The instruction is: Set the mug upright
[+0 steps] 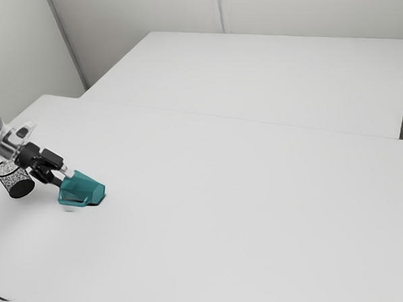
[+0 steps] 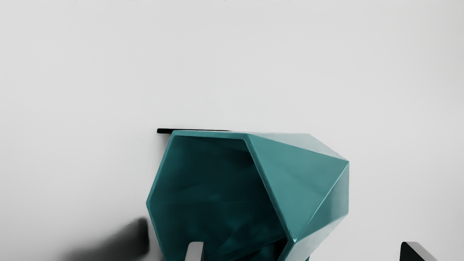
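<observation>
- Mug (image 1: 82,190) on its side, ext. view's lower L, just R of & below gripper (image 1: 63,177).
- Long axis approx. along fingers' (image 2: 194,252) spread.
- Gripper open, nothing gripped.

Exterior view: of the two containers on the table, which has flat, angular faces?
The teal mug: its sides are faceted, while the speckled container is round.

Teal mug (image 1: 82,187) on its side, white table (image 1: 239,214), exterior view's left; black gripper (image 1: 64,178) right at it. Speckled cup (image 1: 13,177), upright, near gripper.
</observation>
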